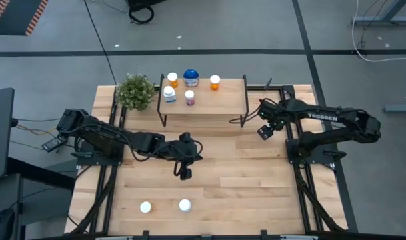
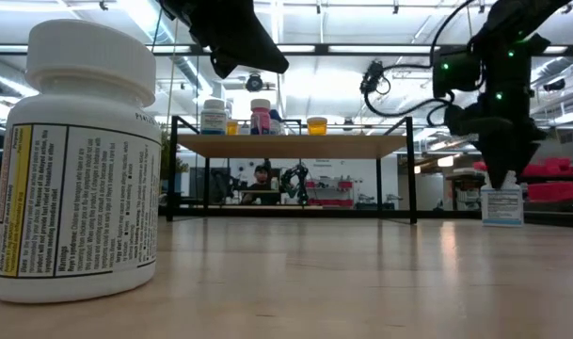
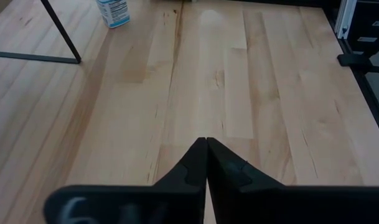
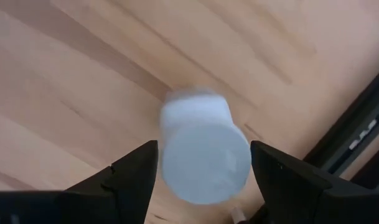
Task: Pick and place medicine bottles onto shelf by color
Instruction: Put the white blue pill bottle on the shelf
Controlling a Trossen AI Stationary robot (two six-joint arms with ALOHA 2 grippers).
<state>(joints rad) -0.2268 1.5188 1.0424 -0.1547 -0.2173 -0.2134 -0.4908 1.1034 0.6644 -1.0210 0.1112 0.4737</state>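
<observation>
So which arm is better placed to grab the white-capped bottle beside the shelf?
Right: the right gripper hangs open directly over that white-capped bottle. The left gripper is shut, over bare tabletop.

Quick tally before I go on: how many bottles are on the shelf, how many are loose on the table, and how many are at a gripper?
On the shelf: 5 bottles
Loose on the table: 2
Standing between the open right gripper's fingers: 1
Total: 8

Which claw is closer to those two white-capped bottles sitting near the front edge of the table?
Left. The left claw hovers just behind the two bottles, fingers shut. The right claw is far off beside the shelf.
</observation>
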